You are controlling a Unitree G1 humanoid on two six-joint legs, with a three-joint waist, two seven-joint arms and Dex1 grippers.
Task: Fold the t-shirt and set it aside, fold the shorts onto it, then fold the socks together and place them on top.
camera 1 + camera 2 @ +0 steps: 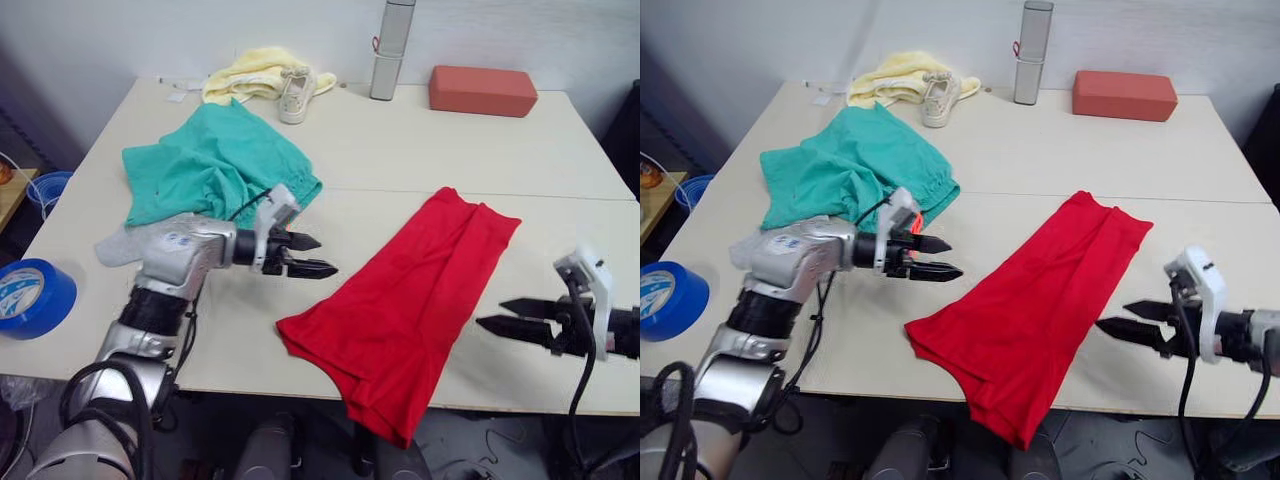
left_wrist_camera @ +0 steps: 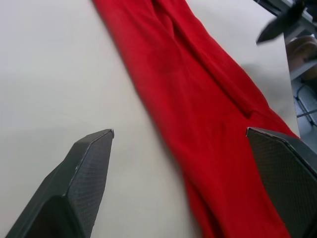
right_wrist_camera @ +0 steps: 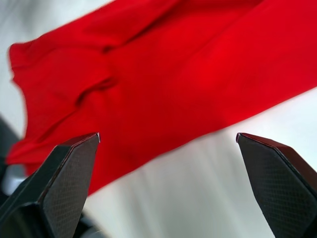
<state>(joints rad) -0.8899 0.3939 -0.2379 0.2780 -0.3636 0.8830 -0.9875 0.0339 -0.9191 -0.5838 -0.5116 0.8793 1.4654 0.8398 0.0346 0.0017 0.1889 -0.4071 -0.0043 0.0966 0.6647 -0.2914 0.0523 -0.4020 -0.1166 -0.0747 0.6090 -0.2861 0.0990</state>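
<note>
The red t-shirt lies folded into a long strip running diagonally across the table's front right, with its near end hanging over the front edge. It also appears in the wrist views. My left gripper is open just left of the strip, above the table, holding nothing. To the strip's right, my right gripper is open and empty too. The teal shorts lie crumpled at the back left. A light grey sock peeks out beside my left forearm, partly hidden.
At the back stand a pale yellow cloth, an off-white sneaker, a grey cylinder and a red block. A blue tape roll sits at the far left. Bare tabletop lies between the shorts and the block.
</note>
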